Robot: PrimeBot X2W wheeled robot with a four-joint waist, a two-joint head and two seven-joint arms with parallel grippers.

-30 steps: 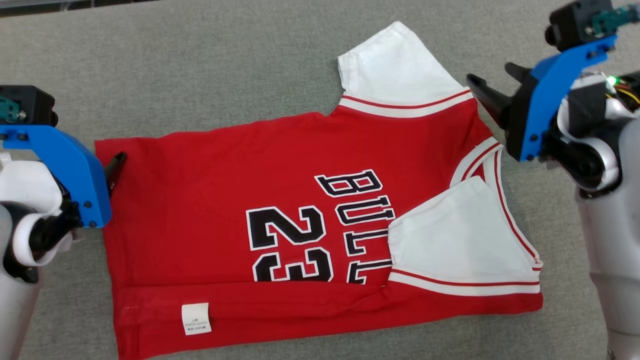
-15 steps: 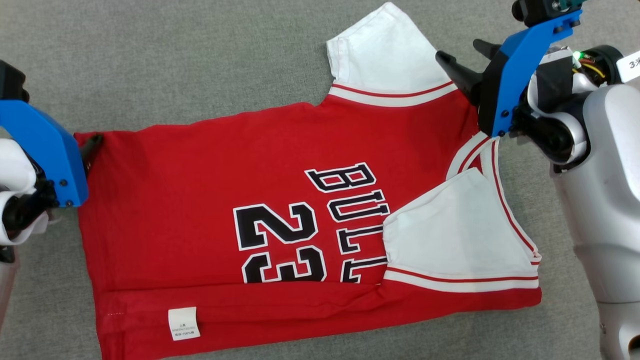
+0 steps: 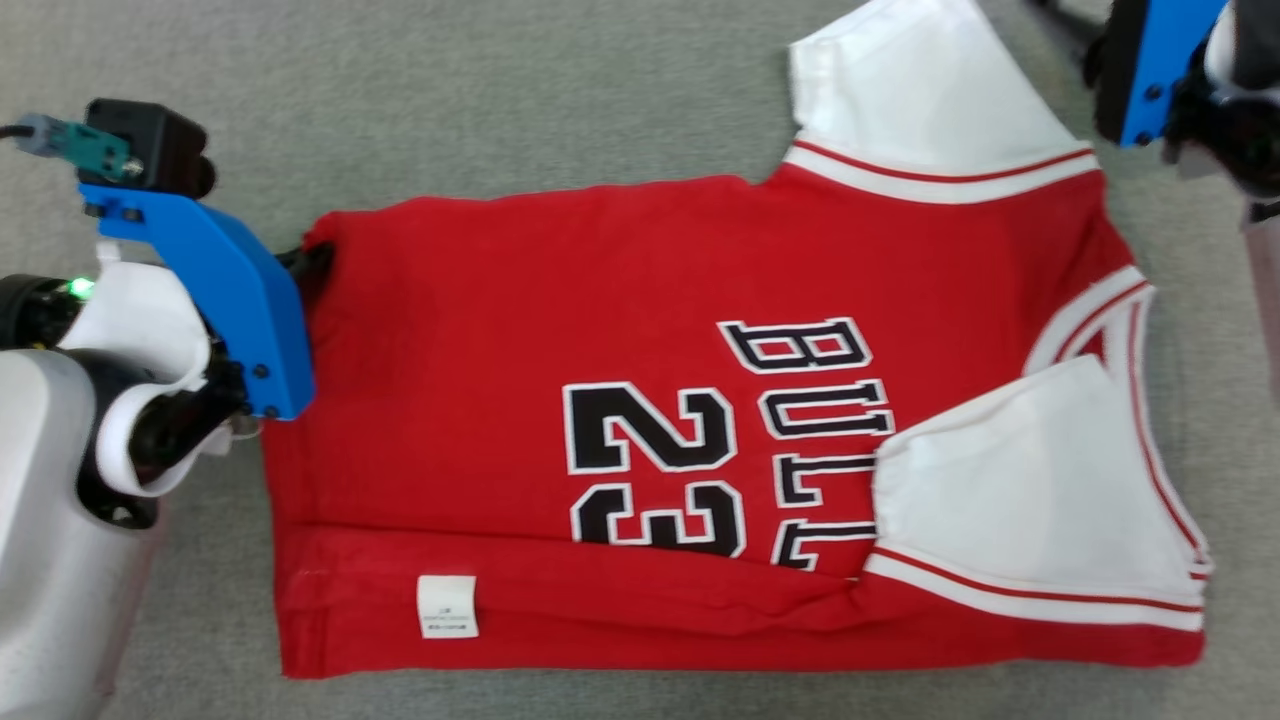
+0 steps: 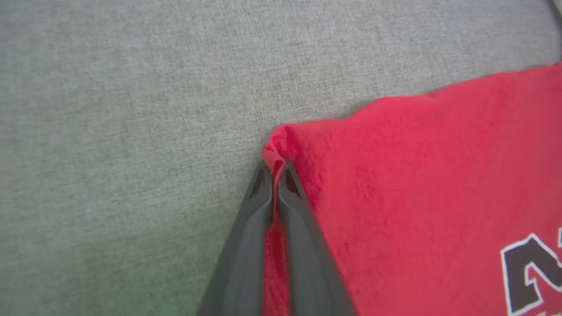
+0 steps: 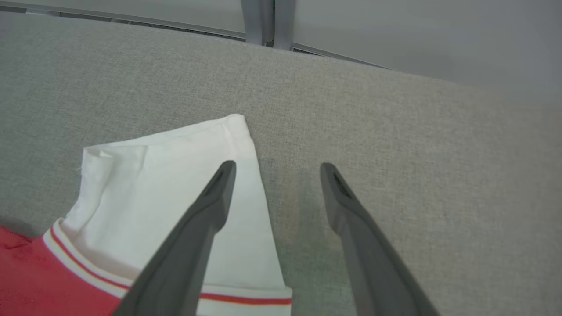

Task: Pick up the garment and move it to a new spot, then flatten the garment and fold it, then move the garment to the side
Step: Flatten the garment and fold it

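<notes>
On grey tabletop (image 3: 500,100), clamps left end effector (image 4: 274,169) on red garment (image 3: 600,300) at hem corner (image 4: 281,140); holds right end effector (image 5: 277,171) apart over white sleeve (image 5: 167,175) edge.

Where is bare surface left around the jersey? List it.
Widest free patch: grey surface beyond the jersey's far edge, between the left gripper and the white sleeve. Crowded: the hem corner the left gripper pinches, and beside that sleeve, where the open right gripper hovers.
</notes>
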